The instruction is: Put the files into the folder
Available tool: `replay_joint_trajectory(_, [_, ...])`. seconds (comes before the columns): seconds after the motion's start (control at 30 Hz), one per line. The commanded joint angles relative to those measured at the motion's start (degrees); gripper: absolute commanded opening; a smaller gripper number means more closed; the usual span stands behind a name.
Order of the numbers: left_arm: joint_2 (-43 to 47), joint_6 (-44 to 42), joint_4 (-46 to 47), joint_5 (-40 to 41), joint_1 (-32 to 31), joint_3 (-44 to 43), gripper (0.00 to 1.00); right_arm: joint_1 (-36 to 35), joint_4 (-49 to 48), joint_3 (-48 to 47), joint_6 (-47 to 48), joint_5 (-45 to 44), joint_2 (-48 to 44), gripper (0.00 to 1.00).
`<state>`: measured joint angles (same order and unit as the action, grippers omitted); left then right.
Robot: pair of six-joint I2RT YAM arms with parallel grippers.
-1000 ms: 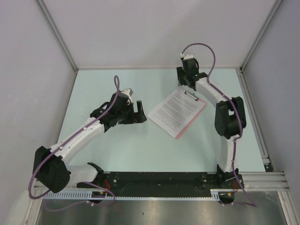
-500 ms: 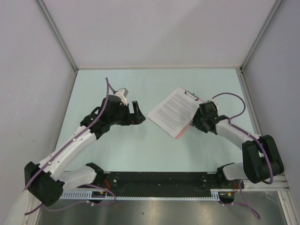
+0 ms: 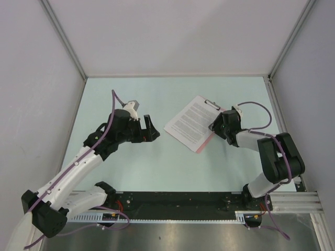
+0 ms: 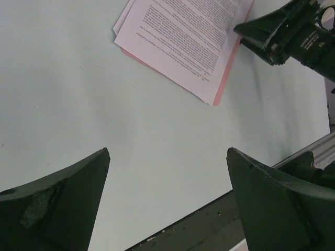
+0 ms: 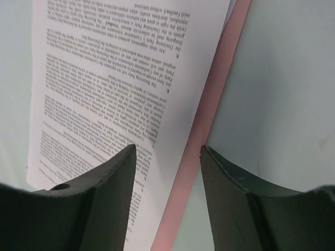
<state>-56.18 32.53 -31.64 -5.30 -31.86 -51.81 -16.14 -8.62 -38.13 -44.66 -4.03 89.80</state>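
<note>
Right wrist view: right claw [image 5: 168,151], newly swung from the far end of the pink folder [image 5: 216,78] to its long edge, hovers spread, pinching nothing, with the files [image 5: 104,78] lying on that folder just beneath it (filing looks nearly done).

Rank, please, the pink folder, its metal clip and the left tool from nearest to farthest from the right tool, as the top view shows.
From the right tool:
1. Folder: its pink long edge lies right at the fingertips.
2. Metal clip: on the folder's far short edge, a little beyond.
3. Left tool: across the files, on the left side.
</note>
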Motion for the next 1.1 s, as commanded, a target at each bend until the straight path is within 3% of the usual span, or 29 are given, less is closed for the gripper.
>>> replay_joint_trajectory(0.0, [1.95, 0.6, -1.15, 0.11, 0.13, -0.22, 1.0, 1.38, -10.35, -3.78, 10.36, 1.66, 8.71, 0.59])
replay_joint_trajectory(0.1, [1.52, 0.86, -1.06, -0.15, 0.13, -0.22, 0.99, 1.46, -11.24, -13.43, 16.96, 7.1, 17.14, 0.59])
replay_joint_trajectory(0.27, [1.34, 1.22, -1.93, -0.24, 0.04, -1.97, 1.0, 0.59, -6.51, -31.54, 22.86, 11.85, 23.48, 0.6])
replay_joint_trajectory(0.4, [3.35, 0.6, -3.95, 0.99, 0.13, -4.87, 1.0, -1.43, 14.63, -44.47, 25.4, 1.26, 20.43, 0.61])
replay_joint_trajectory(0.5, [4.85, -0.54, -5.53, 1.78, 0.21, -8.21, 1.0, -4.5, 33.16, -49.22, 27.17, -7.64, 12.71, 0.64])
replay_joint_trajectory(0.7, [6.96, -3.52, -10.81, 3.36, 0.13, -26.03, 1.0, -14.69, 54.82, -55.38, 27.7, -24.75, -8.56, 0.7])
replay_joint_trajectory(0.73, [7.31, -4.84, -11.6, 4.15, 0.21, -31.28, 1.0, -18.8, 55.81, -55.91, 28.22, -26.19, -15.29, 0.73])
replay_joint_trajectory(0.8, [7.75, -5.98, -11.95, 5.12, 0.13, -36.06, 1.0, -21.9, 56.09, -56.88, 28.4, -28.3, -22.0, 0.99])
replay_joint_trajectory(0.97, [11.7, -8.19, -7.75, 6.62, 0.13, -42.14, 1.0, -25.78, 49.69, -54.61, 30.77, -25.08, -40.36, 1.0])
replay_joint_trajectory(1.07, [12.94, -7.31, -6.24, 6.18, 0.21, -41.18, 1.0, -25.78, 51.59, -56.08, 30.69, -20.59, -42.16, 1.0])
